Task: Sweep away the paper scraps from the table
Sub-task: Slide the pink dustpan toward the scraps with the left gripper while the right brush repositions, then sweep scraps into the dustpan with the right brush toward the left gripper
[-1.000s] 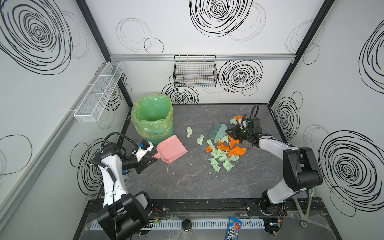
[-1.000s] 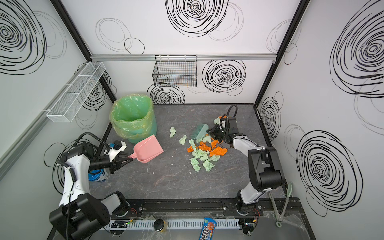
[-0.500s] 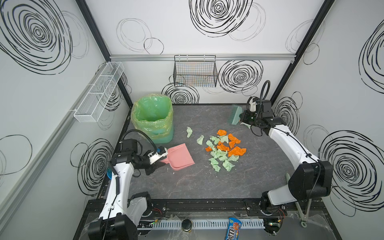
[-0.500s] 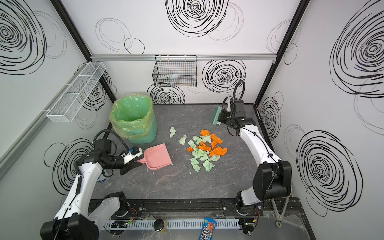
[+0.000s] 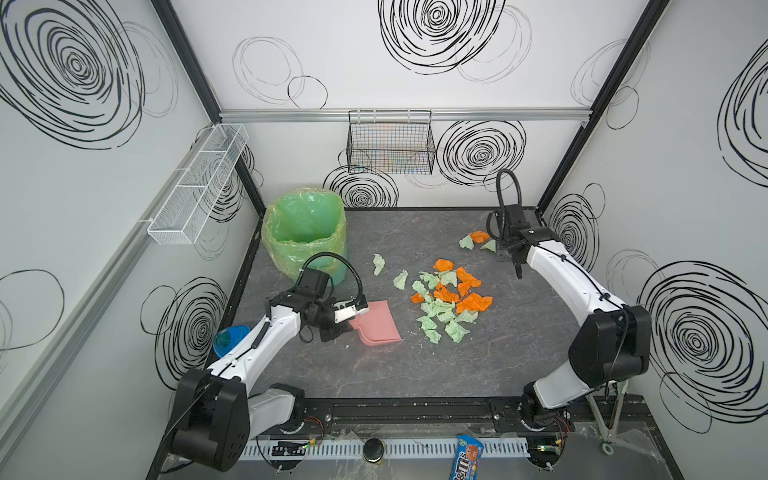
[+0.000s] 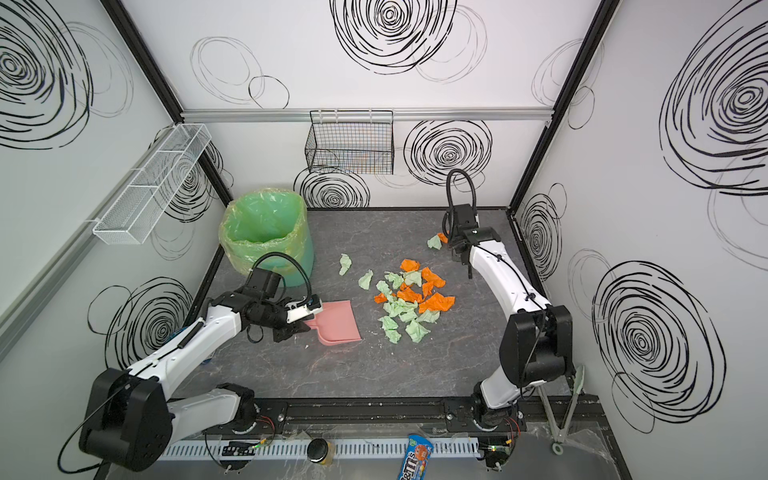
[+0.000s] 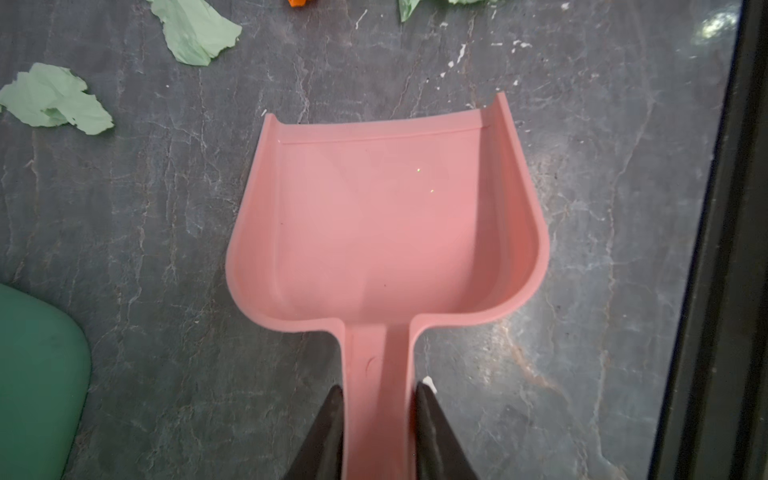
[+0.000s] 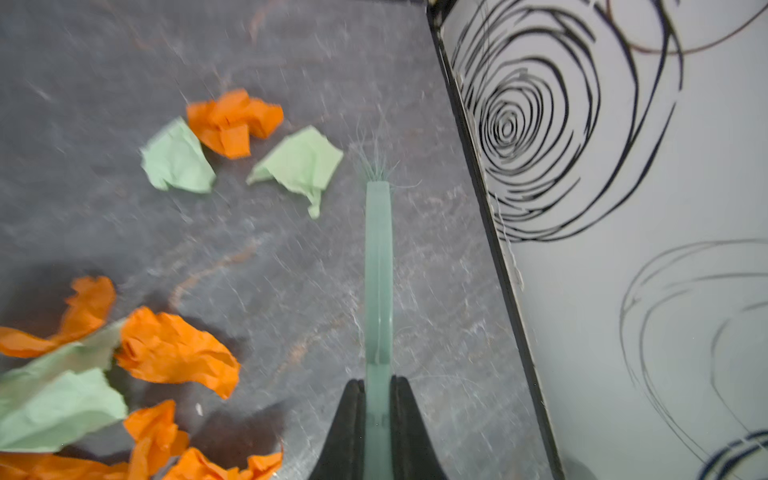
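Note:
Most of the orange and pale green paper scraps (image 5: 446, 299) (image 6: 409, 299) lie bunched mid-table (image 5: 415, 374). Two more green ones sit further left. Three others (image 5: 479, 236) (image 8: 235, 122) lie near the back right corner. My left gripper (image 5: 351, 323) (image 6: 305, 324) (image 7: 379, 390) is shut on the handle of a pink dustpan (image 5: 380, 322) (image 7: 386, 216). The pan is just above the table and empty, with its mouth toward the pile. My right gripper (image 5: 504, 251) (image 8: 378, 380) is shut on a green brush (image 8: 378, 270), seen edge-on, with its bristles beside the nearest green scrap (image 8: 301, 164).
A green-lined bin (image 5: 305, 232) stands at the back left, close behind my left arm. The right wall (image 8: 623, 249) runs close beside the brush. A wire basket (image 5: 390, 143) and a white mesh shelf (image 5: 199, 183) hang on the walls. A blue candy packet (image 5: 467, 455) lies off the front edge.
My left arm has carried the dustpan rightward toward the pile. My right arm has taken the brush out of the pile to the back right corner, next to three stray scraps.

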Robot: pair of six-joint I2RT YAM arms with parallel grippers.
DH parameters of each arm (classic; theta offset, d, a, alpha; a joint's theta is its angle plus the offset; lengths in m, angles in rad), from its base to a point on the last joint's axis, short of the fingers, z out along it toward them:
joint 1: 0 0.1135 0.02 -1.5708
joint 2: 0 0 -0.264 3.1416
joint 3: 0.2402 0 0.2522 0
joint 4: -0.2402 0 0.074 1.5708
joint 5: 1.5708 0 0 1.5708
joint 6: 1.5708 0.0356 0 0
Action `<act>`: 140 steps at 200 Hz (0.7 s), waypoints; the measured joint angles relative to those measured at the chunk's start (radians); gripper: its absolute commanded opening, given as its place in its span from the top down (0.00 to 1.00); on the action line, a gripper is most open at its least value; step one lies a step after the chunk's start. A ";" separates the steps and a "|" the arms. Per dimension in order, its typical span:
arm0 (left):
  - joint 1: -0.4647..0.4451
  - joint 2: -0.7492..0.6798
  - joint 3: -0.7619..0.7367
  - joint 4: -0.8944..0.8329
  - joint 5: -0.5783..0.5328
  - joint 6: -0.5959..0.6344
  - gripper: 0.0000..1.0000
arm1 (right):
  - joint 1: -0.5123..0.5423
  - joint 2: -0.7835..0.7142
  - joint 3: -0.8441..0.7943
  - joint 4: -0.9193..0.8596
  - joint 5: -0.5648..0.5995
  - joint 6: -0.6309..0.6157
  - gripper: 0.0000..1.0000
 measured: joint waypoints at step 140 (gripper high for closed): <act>-0.222 0.177 0.040 0.253 -0.188 -0.116 1.00 | 0.364 0.089 -0.050 -0.149 -0.069 0.172 1.00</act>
